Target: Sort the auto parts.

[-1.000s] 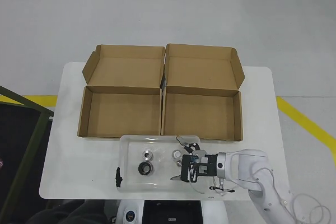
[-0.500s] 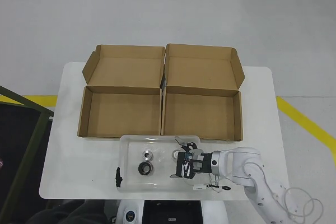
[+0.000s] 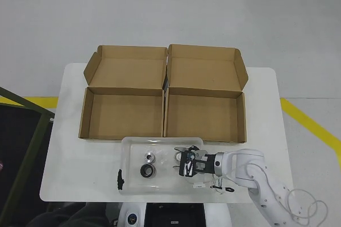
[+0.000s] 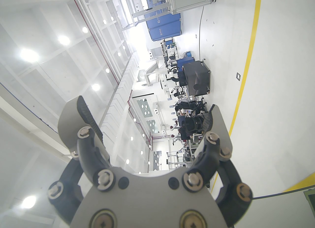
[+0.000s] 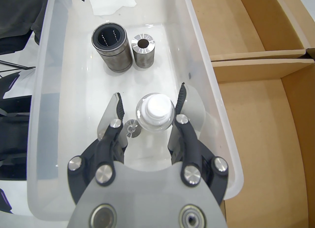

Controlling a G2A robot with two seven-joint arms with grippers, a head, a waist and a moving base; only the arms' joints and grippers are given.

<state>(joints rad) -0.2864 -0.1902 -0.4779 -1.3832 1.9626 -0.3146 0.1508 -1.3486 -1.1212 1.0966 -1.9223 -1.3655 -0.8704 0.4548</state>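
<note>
While inside right pincer (image 5: 150,91), bottle (image 5: 155,112) (disc (image 5: 133,128) alongside).

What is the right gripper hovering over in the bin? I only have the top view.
Observer: The right gripper is open around a small clear bottle with a white cap, standing upright.
Operator: Anything else in there with it?
Observer: A small round metal part lies beside the bottle, also between the open jaws.
Operator: And the left gripper?
Observer: The left gripper is open, holds nothing, and faces out into the room.
</note>
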